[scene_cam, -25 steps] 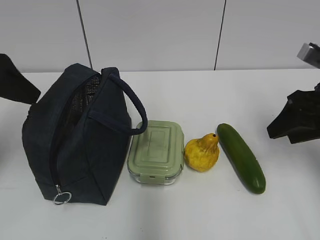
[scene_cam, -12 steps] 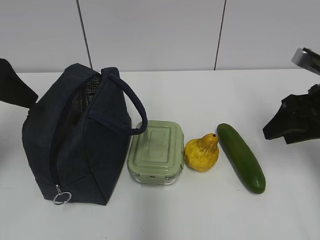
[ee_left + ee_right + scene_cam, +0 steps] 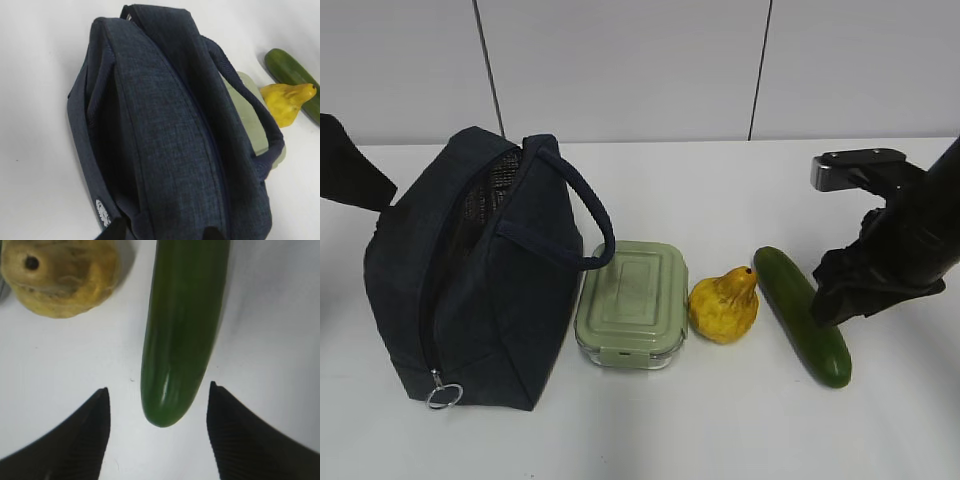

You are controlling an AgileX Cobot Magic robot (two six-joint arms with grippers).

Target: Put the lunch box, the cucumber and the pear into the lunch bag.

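The dark navy lunch bag [image 3: 470, 280] stands upright at the left, its zipper parted at the top. To its right stand the green-lidded lunch box [image 3: 632, 300], the yellow pear [image 3: 723, 305] and the dark green cucumber [image 3: 800, 315], in a row. My right gripper [image 3: 158, 386] is open, low over the cucumber [image 3: 185, 315], one finger on each side of its near end, touching nothing. The pear [image 3: 60, 275] lies just left of it. My left gripper [image 3: 162, 232] hangs at the end of the bag [image 3: 165, 125], fingers apart over the fabric; I cannot tell whether they touch it.
The white table [image 3: 720, 190] runs back to a grey panelled wall. A metal ring pull [image 3: 443, 396] hangs at the bag's front corner, and its loop handle [image 3: 590, 215] arches over the lunch box's left edge.
My right arm has swung in from the right edge, leftward and down, and its open fingers now straddle the cucumber's end. The left gripper and the objects have stayed put.
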